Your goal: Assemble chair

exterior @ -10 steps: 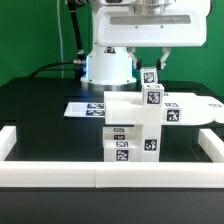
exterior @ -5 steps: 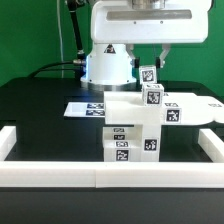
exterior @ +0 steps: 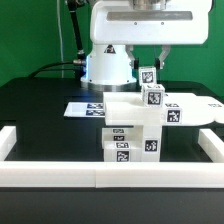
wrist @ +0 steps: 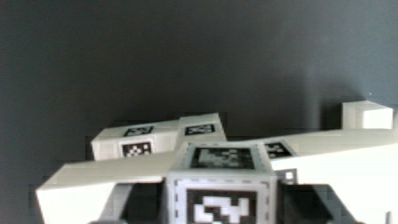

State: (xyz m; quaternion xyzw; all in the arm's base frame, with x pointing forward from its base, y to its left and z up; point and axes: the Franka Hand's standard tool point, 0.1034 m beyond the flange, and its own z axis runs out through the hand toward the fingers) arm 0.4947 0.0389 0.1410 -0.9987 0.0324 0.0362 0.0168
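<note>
Chair (exterior: 135,125) sits right below our pincer (exterior: 150,72), which looks clamped on a tagged post (exterior: 151,88) standing upright.

Bright, even light; wrist view perhaps blurred

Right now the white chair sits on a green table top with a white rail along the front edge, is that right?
Not quite. The exterior view shows the chair on a black table top, not a green one; the green is the backdrop behind. The white rail does run along the front edge.
</note>
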